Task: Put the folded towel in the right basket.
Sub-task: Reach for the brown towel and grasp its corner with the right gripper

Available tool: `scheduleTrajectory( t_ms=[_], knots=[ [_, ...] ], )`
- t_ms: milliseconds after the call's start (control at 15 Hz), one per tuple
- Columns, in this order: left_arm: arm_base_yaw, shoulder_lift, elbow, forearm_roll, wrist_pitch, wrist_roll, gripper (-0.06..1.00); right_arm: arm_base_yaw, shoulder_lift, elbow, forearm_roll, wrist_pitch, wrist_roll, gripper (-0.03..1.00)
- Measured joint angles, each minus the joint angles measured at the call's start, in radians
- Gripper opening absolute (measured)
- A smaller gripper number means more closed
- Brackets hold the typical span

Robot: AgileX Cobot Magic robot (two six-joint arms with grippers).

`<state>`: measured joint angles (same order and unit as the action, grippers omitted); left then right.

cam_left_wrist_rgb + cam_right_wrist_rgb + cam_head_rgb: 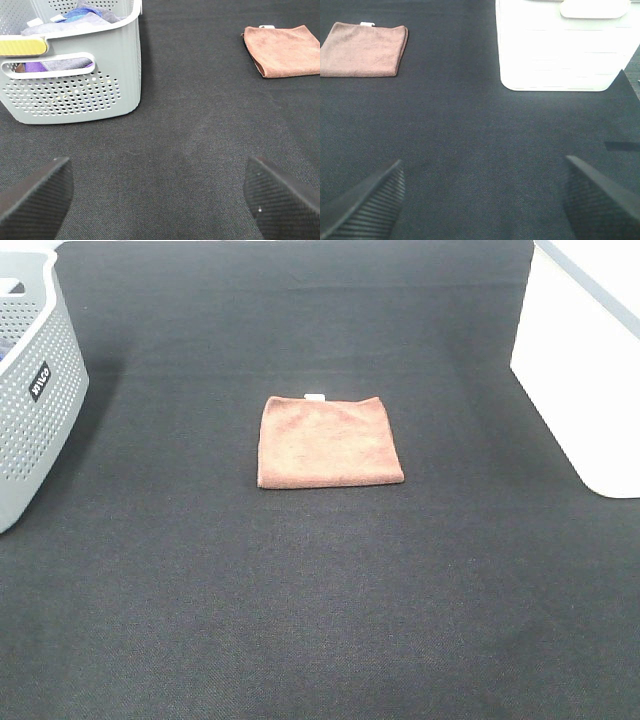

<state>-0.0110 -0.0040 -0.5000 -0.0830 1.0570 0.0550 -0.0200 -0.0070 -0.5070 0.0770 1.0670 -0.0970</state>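
Observation:
A folded rust-brown towel [329, 441] with a small white tag lies flat in the middle of the black cloth. It also shows in the left wrist view [283, 50] and the right wrist view [364, 49]. The right basket [585, 365] is white and stands at the right edge; the right wrist view shows its wall [560, 47]. My left gripper [160, 197] is open and empty, well short of the towel. My right gripper [482, 197] is open and empty, between towel and white basket but nearer me. Neither gripper shows in the exterior view.
A grey perforated basket [30, 390] stands at the left edge; the left wrist view shows it [75, 85] holding several crumpled cloths. The black cloth [320, 620] covers the whole table.

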Motion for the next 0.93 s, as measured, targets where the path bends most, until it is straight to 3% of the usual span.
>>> scheduleTrajectory(
  t_ms=[933],
  knots=[
    [0.000, 0.000, 0.000, 0.000, 0.000, 0.000, 0.87, 0.000, 0.000, 0.000, 0.000, 0.000, 0.000, 0.79]
  ],
)
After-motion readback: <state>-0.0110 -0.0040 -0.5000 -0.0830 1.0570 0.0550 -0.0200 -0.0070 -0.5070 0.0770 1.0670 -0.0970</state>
